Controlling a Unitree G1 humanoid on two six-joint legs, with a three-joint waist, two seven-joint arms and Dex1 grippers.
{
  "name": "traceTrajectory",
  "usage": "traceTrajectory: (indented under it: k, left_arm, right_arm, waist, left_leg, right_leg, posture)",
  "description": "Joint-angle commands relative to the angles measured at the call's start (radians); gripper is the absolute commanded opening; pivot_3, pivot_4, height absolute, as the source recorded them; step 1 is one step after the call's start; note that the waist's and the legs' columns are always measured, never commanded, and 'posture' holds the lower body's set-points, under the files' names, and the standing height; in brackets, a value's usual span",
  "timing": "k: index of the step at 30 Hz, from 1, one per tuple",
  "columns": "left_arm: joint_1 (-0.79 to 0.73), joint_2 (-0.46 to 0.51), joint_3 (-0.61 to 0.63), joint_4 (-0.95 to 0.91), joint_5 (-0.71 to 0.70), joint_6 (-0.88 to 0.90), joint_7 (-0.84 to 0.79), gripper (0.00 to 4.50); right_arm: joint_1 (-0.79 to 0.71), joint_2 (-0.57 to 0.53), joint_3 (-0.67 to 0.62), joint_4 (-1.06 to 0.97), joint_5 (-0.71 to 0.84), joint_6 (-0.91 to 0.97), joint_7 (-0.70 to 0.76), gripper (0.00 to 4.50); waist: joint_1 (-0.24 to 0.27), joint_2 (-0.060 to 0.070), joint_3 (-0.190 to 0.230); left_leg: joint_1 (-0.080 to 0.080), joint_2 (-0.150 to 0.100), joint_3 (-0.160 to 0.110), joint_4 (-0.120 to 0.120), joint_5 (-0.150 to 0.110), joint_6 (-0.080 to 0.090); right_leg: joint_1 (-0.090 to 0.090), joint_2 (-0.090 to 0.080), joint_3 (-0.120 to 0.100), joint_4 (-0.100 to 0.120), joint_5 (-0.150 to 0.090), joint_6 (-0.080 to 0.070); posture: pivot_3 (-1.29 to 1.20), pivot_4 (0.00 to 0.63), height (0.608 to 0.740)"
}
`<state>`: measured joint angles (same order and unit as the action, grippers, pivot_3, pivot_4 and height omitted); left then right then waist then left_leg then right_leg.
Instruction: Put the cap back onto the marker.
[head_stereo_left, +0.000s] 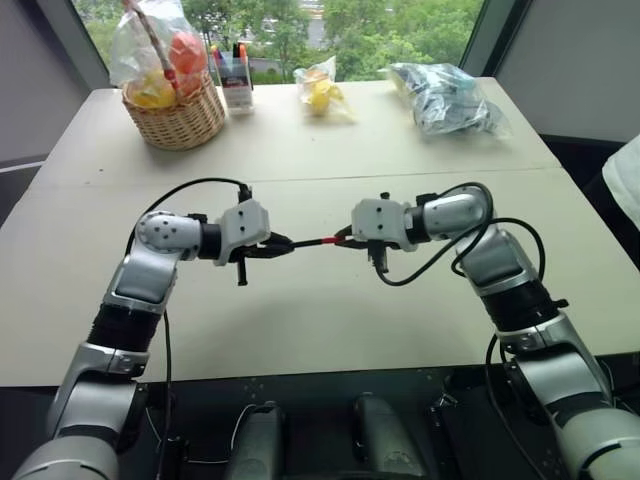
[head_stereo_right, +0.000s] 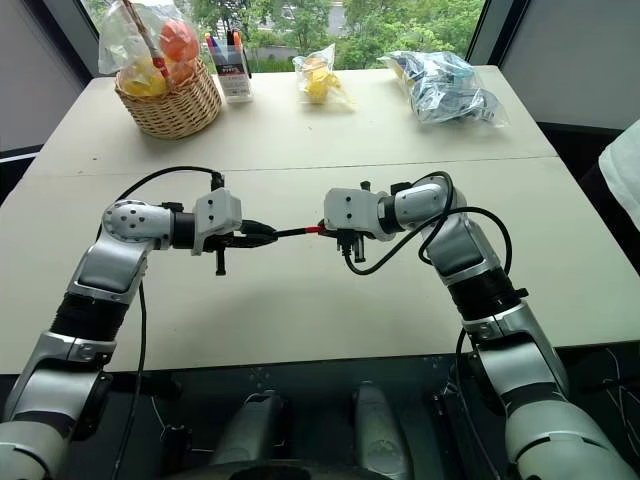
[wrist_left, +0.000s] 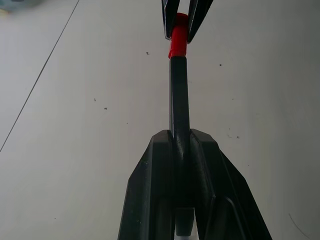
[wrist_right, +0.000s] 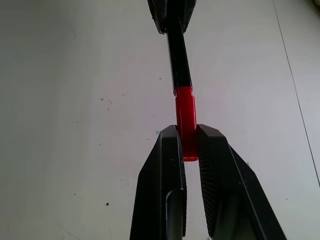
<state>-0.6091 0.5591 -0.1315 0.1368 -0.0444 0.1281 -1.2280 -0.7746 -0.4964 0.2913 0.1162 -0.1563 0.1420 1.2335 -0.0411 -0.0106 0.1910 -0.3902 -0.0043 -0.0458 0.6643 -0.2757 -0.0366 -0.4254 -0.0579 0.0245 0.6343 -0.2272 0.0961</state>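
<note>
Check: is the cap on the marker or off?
On. The cap meets the marker barrel without a visible gap, held between both grippers; full seating cannot be told.

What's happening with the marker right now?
The left tool is shut on the marker, held level above the table. The right tool is shut on the red cap, which sits on the marker's end. Both tools face each other in mid-air; whether the cap is fully seated cannot be told.
</note>
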Motion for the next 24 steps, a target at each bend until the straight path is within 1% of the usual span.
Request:
traceTrajectory:
  k: [1, 9, 13, 24]
  left_arm:
    - [-0.056, -0.096, -0.031, -0.086, -0.072, -0.029, 0.031, 0.0]
    - [-0.061, -0.115, -0.025, -0.089, -0.075, -0.021, 0.037, 0.0]
    - [-0.065, -0.12, -0.02, -0.086, -0.074, -0.02, 0.036, 0.0]
    - [-0.056, -0.097, -0.015, -0.089, -0.069, -0.007, -0.002, 0.0]
  right_arm:
    - [-0.046, 0.132, 0.098, -0.137, 0.114, -0.089, 0.052, 0.06]
    - [-0.068, 0.171, 0.11, -0.116, 0.124, -0.102, 0.049, 0.06]
    - [-0.075, 0.173, 0.109, -0.101, 0.124, -0.109, 0.056, 0.06]
    - [-0.084, 0.082, 0.095, -0.089, 0.117, -0.189, 0.174, 0.06]
  waist:
    - [0.0, 0.0, 0.0]
    - [0.0, 0.0, 0.0]
    - [0.0, 0.0, 0.0]
    - [0.0, 0.0, 0.0]
  left_leg:
    - [0.0, 0.0, 0.0, 0.0, 0.0, 0.0]
    - [0.0, 0.0, 0.0, 0.0, 0.0, 0.0]
    - [0.0, 0.0, 0.0, 0.0, 0.0, 0.0]
    - [0.0, 0.0, 0.0, 0.0, 0.0, 0.0]
  right_leg:
    - [0.0, 0.0, 0.0, 0.0, 0.0, 0.0]
    - [0.0, 0.0, 0.0, 0.0, 0.0, 0.0]
    - [0.0, 0.0, 0.0, 0.0, 0.0, 0.0]
    - [0.0, 0.0, 0.0, 0.0, 0.0, 0.0]
  posture:
    - [0.0, 0.15, 0.74]
    - [0.0, 0.15, 0.74]
    - [0.0, 0.15, 0.74]
    - [0.0, 0.15, 0.74]
